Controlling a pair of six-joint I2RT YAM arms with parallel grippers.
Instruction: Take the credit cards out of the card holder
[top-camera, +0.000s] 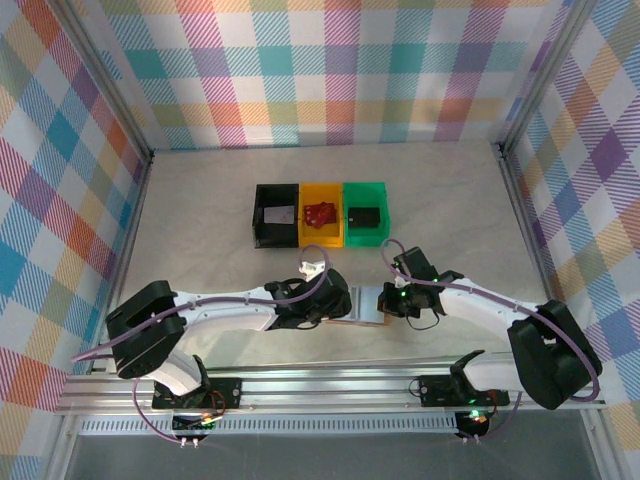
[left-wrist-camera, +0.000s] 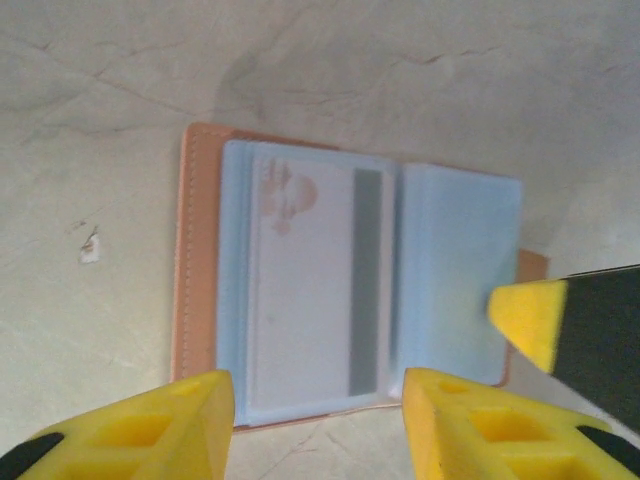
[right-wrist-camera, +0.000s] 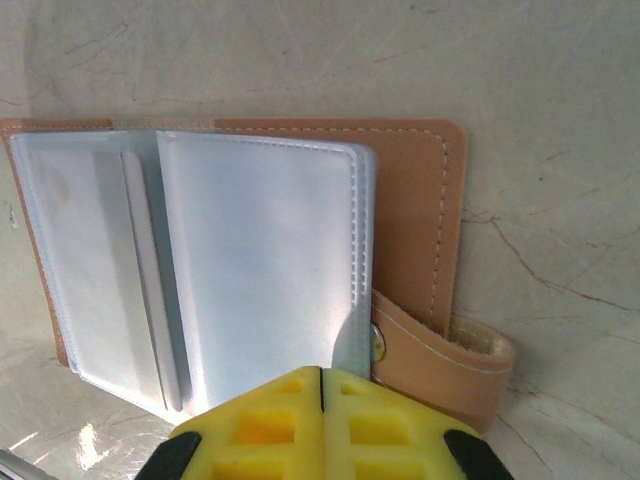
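The card holder (top-camera: 366, 304) lies spread open on the table between my two grippers, tan leather (left-wrist-camera: 198, 250) round pale blue sleeves. A credit card (left-wrist-camera: 300, 290) with a dark stripe sits in its left sleeve. My left gripper (left-wrist-camera: 318, 422) stands open at the holder's near edge, its yellow fingers (left-wrist-camera: 190, 425) spaced about as wide as that card, with nothing between them. My right gripper (right-wrist-camera: 322, 405) is shut, and its tip rests on the near edge of the right sleeve (right-wrist-camera: 260, 260). The same tip (left-wrist-camera: 530, 320) appears over the holder's right panel. The tan strap (right-wrist-camera: 450, 360) with its snap lies beside it.
Three small bins stand in a row behind the holder: black (top-camera: 277, 238), yellow (top-camera: 321, 188) with a red thing inside, green (top-camera: 364, 238) with a dark thing inside. Checked walls close in the table on three sides.
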